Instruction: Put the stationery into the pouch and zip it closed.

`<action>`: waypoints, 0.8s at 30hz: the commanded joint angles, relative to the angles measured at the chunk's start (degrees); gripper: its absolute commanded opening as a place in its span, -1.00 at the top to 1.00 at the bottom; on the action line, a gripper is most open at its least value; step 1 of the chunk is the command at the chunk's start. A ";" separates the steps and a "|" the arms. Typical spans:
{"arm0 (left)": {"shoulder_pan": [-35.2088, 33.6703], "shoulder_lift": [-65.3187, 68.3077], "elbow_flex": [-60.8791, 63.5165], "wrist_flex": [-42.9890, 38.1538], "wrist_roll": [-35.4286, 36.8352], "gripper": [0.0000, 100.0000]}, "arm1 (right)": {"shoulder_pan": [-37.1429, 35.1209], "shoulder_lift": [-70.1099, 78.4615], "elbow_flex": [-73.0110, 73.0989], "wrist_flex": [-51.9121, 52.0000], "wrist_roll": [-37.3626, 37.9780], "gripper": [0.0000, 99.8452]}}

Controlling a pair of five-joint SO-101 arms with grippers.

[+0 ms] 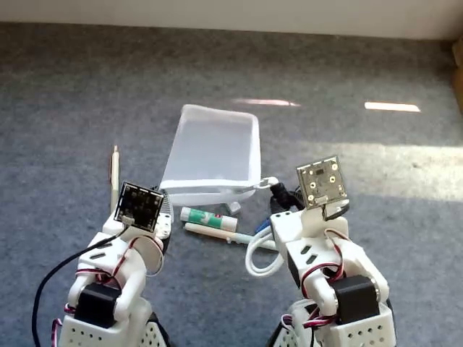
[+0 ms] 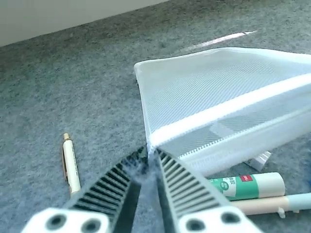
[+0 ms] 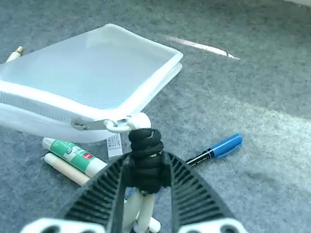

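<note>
both sets of jaws are clamped: the left gripper (image 2: 148, 162) pinches a corner of the pouch (image 2: 214, 92), the right gripper (image 3: 146, 170) its black zipper cord (image 3: 145, 143).

White mesh pouch (image 1: 213, 155) lying flat, glue stick (image 1: 208, 217) and cream pen (image 1: 206, 231) beside it, blue marker (image 3: 216, 149) near

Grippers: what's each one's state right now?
Left gripper: closed on a corner of the mesh pouch.
Right gripper: closed on the black zipper-pull cord.

Indoors, home or office unclear: grey carpet (image 1: 72, 101) all round, pale wall (image 1: 217, 11) at twelve o'clock, sun streaks (image 1: 391, 107) at two.
</note>
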 commanded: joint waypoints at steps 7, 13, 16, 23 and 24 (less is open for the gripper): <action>-1.80 0.13 -2.24 0.44 2.73 0.63 | -0.48 -0.92 -3.30 0.22 -0.79 0.99; -1.80 0.48 -2.15 0.44 7.82 0.52 | -1.27 -0.92 -3.82 0.31 -0.79 0.99; -1.80 0.48 -1.80 0.35 7.82 0.52 | -2.77 -0.92 -3.82 1.19 -0.79 0.99; -1.80 0.57 1.80 -5.19 7.91 0.53 | -8.48 -3.12 -7.52 4.18 -0.70 0.99; -1.80 0.57 2.07 -5.19 7.91 0.53 | -8.84 -3.82 -7.96 4.18 -0.62 0.99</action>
